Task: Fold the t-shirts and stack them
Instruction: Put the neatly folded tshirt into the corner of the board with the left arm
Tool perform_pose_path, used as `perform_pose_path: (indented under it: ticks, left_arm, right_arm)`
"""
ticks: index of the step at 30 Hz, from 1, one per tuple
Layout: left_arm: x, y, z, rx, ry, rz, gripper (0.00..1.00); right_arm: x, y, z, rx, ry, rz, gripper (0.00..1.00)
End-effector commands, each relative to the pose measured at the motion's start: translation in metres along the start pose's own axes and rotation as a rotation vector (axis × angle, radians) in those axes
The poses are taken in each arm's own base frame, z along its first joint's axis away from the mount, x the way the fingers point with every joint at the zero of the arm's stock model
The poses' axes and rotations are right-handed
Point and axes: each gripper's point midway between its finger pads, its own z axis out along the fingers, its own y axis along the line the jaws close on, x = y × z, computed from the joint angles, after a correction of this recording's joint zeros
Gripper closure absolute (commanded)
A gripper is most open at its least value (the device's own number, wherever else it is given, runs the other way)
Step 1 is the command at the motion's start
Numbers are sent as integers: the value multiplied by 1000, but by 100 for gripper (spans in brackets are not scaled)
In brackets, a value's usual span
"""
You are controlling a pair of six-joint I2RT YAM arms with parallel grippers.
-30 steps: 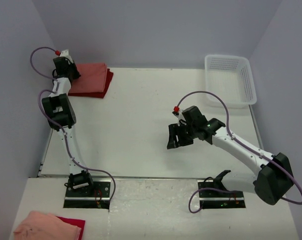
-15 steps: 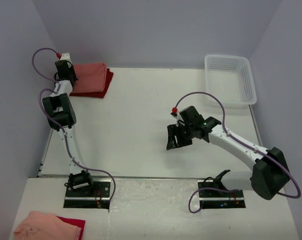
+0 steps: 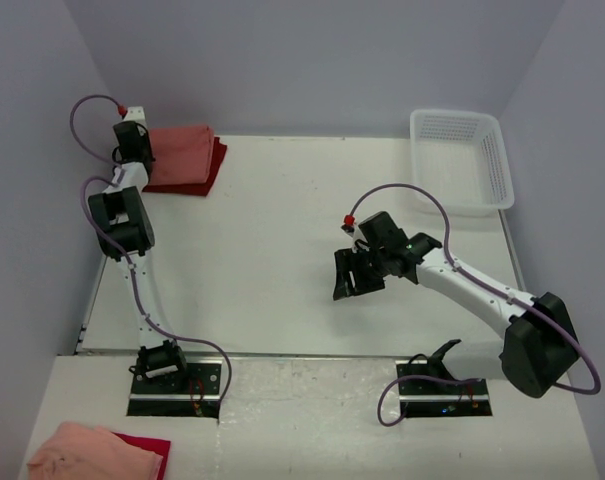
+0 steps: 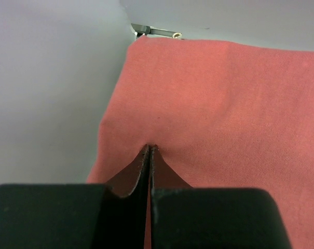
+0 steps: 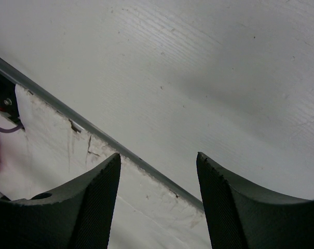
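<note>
Table (image 3: 282, 250); basket (image 3: 419, 160) right, t-shirts (image 3: 187, 150) left

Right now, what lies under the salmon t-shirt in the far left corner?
The crimson t-shirt: only its right and near edges peek out from under the salmon t-shirt. The rest is covered, so its fold cannot be judged.

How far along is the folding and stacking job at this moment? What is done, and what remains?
Done: the salmon shirt lies folded on top of the crimson shirt at the far left corner of the table. In hand: the left gripper is shut and appears to pinch the salmon shirt's edge. The right gripper is open over bare table, holding nothing. Left: probably only letting go and pulling the arm away.
</note>
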Motion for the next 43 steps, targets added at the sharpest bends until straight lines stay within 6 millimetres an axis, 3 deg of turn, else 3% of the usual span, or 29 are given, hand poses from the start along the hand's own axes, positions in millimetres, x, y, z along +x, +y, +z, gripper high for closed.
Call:
perform_pose_path:
  ticks: [1,6,9,15,19,23,24,25,26,27,28,29,30,31,32,33,35,36,37,38,40,41,43]
  left_arm:
    - [-20,8,5,-58,-69,48,100]
    - [-6,3,11,-50,-47,37,100]
    - [-16,2,5,-50,-70,27,100]
    - [-77,-4,-22,-34,-171,17,100]
    - [-133,-15,-49,-18,-251,30,100]
    - [-191,-34,-97,34,-336,2,100]
    - [-217,-34,-124,40,-375,-7,100]
    - [-230,-45,-140,60,-394,-20,100]
    - [-257,-45,-175,71,-440,-36,99]
    - [-273,-49,-196,91,-475,-53,95]
    - [-277,-65,-215,150,-469,-71,88]
    - [-286,-68,-237,172,-485,-99,66]
    - [-304,-65,-277,198,-529,-140,53]
    - [-308,-80,-298,271,-542,-178,37]
    - [-314,-83,-320,305,-567,-198,0]
    - [-319,-80,-351,335,-595,-224,0]
    - [-319,-97,-386,456,-607,-255,0]
    - [-314,-95,-406,477,-610,-273,0]
    - [-309,-114,-422,555,-601,-277,0]
    - [-296,-118,-437,584,-587,-276,0]
    - [-276,-136,-452,645,-551,-284,0]
    - [-251,-148,-447,669,-495,-269,0]
    - [-231,-161,-464,720,-449,-263,0]
  right_arm:
    - [-7,8,-11,-21,-31,-6,39]
    - [-6,8,-12,-22,-32,-6,39]
    - [-6,8,-12,-25,-39,-6,37]
    - [-7,15,-18,-62,-70,-13,36]
    - [-7,18,-27,-78,-119,-19,35]
    - [-20,18,-43,-46,-194,-50,34]
    - [-27,18,-51,-32,-243,-61,32]
    - [-30,19,-56,-28,-269,-69,32]
    - [-36,21,-61,-31,-303,-80,31]
    - [-40,22,-66,-30,-332,-89,28]
    - [-44,25,-74,-36,-367,-101,27]
    - [-49,27,-79,-36,-396,-110,25]
    - [-55,29,-86,-34,-428,-121,25]
    - [-59,29,-94,-24,-465,-126,22]
    - [-66,33,-101,-34,-512,-144,21]
    - [-68,34,-105,-39,-542,-156,20]
    - [-79,42,-123,-62,-640,-183,15]
    - [-82,43,-126,-69,-671,-185,14]
    - [-87,45,-133,-69,-698,-190,14]
    - [-94,42,-137,-37,-725,-179,14]
    - [-103,49,-144,-60,-766,-195,16]
    - [-109,52,-144,-65,-780,-193,18]
    - [-122,56,-150,-57,-793,-180,18]
